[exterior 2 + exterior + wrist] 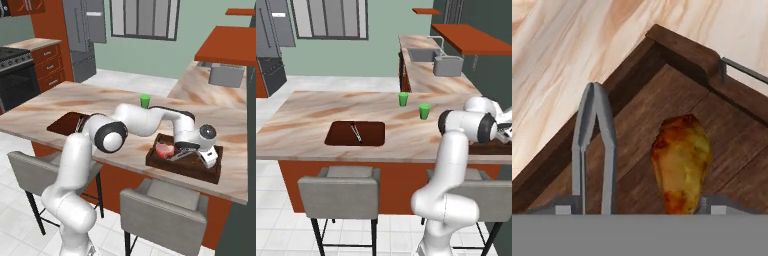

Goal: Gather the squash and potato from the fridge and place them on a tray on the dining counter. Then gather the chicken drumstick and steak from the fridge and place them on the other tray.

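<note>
brown-golden chicken drumstick lies on the wood floor of the right dark reddish-brown tray on the beige marbled dining counter, beside a pink steak. the two-finger gripper hangs over it, fingers apart, holding nothing. the left tray holds thin utensils.

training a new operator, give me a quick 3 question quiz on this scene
1. True or false: the chicken drumstick lies on the tray.
2. How many green cups stand on the dining counter? A) one B) two C) three
3. Fill in: beside the gripper in the right base view, the pink thing on the tray is the ____.

Key: 1 true; 2 B; 3 steak
</note>
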Tool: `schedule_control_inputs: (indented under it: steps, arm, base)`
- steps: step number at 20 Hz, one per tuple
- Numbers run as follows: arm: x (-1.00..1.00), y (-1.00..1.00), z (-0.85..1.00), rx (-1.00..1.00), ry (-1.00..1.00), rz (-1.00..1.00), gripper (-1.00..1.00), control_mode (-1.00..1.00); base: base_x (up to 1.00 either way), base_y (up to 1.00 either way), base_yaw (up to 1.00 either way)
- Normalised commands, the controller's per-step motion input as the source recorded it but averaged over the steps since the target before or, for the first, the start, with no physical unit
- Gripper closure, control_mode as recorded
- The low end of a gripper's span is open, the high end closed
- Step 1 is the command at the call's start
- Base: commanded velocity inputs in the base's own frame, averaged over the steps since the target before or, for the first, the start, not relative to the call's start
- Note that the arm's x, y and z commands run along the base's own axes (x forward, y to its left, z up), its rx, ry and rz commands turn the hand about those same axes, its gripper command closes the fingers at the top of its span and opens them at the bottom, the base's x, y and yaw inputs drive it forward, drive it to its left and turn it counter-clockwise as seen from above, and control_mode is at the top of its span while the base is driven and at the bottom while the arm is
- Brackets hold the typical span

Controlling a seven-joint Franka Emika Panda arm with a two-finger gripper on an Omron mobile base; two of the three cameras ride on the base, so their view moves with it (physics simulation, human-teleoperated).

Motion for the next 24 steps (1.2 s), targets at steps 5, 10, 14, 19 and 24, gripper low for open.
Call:
schedule_control_inputs:
  steps: [5,10,14,19,24]
  arm:
    - [-0.28,0.31,0.42,0.0,-0.25,0.04,-1.0,-1.0]
    - [-0.94,0.23,0.67,-0.05,-0.11,0.0,-1.0,-1.0]
    - [-1.0,0.6,0.91,-0.16,-0.08,0.0,-1.0,-1.0]
    - [-0.56,0.98,0.88,-0.35,0.21,0.12,-1.0,-1.0]
    - [-0.54,1.0,0.68,-0.36,0.33,0.32,-1.0,-1.0]
  base:
    - [0.0,0.0,0.0]
    - [0.0,0.0,0.0]
    - [0.0,0.0,0.0]
    - [0.0,0.0,0.0]
    - [0.0,0.0,0.0]
